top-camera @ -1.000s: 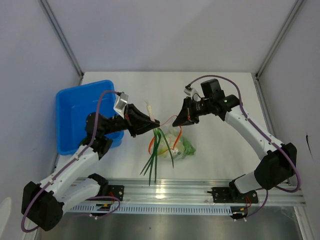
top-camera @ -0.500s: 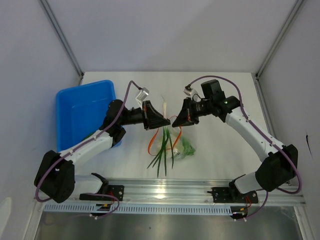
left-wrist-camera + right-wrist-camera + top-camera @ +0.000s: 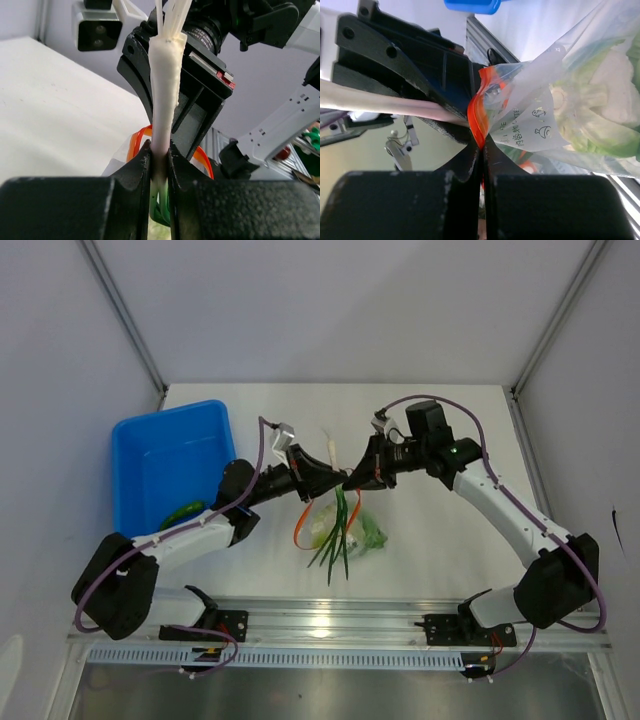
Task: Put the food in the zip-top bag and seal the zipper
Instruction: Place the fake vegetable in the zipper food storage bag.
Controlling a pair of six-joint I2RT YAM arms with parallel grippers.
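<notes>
The right gripper [image 3: 481, 146], rising from 6 o'clock, is pinched tight on the orange-red zipper [image 3: 475, 107] of the zip-top bag [image 3: 535, 125]. The bag spreads toward 3 o'clock with pale leafy food [image 3: 600, 95] inside. From 9 o'clock the left gripper [image 3: 457, 120] clasps a pale stalk [image 3: 380, 102], and a blue bin [image 3: 472, 6] shows at 12 o'clock

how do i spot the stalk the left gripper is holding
Right of the blue bin, the right gripper holds up the clear bag. Beside it the left gripper pinches a spring onion, white at one end, thin green leaves at the other. It is long and slim; the bagged pieces are pale and leafy.
</notes>
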